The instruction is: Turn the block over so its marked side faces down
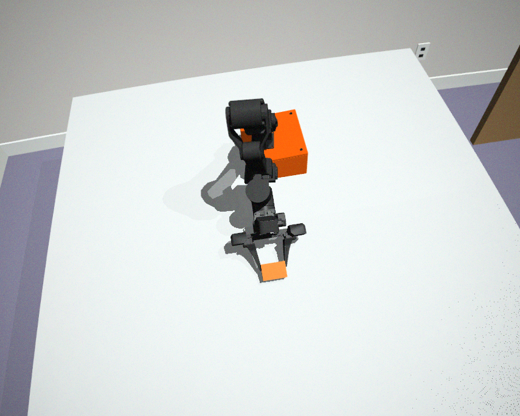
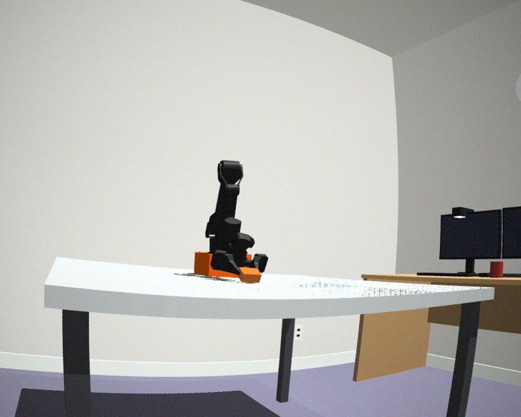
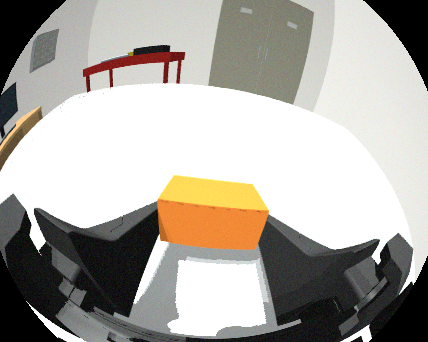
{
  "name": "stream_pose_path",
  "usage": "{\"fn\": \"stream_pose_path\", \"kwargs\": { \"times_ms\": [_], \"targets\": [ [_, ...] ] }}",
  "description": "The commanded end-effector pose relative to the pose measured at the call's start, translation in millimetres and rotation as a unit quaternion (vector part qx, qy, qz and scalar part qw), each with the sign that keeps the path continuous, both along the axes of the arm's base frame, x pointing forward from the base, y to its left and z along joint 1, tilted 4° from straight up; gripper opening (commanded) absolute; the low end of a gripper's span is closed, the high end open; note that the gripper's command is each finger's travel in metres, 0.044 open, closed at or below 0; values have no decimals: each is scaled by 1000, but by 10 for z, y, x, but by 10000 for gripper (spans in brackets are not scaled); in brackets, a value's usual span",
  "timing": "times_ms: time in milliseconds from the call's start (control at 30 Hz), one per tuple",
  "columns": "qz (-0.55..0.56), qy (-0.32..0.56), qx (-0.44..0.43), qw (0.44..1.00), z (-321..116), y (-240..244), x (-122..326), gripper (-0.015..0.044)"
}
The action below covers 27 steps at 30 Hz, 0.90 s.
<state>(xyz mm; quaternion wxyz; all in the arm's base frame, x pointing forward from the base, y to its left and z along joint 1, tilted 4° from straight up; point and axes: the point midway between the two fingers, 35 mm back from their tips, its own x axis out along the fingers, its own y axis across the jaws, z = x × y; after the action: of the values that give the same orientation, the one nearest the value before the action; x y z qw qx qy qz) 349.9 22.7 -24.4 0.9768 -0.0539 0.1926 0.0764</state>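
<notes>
Now the block, a small matte orange box w/ flat faces and crisp edges, is clamped in the gripper low over the white tabletop, approx. 6 o'clock from the arm's orange base. No marked side can be made out, so the wrist roll should be carried thru slowly w/ the grip kept firm, and the block set flat before it's released.

block's marked side unseen, orange base partly behind arm

Top cam sits high and looks steeply down on most of the white rectangular table. Exterior cam is low, far off, looking level across it, while the wrist fisheye rides close behind the black parallel-jaw gripper; all three catch the small orange block.
</notes>
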Motion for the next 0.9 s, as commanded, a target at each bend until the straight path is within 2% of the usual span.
{"fn": "stream_pose_path", "kwargs": {
  "times_ms": [0,400,867],
  "targets": [
    [4,-4,-1,1000,24,10,-20,0],
    [4,-4,-1,1000,24,10,-20,0],
    [4,-4,-1,1000,24,10,-20,368]
  ]
}}
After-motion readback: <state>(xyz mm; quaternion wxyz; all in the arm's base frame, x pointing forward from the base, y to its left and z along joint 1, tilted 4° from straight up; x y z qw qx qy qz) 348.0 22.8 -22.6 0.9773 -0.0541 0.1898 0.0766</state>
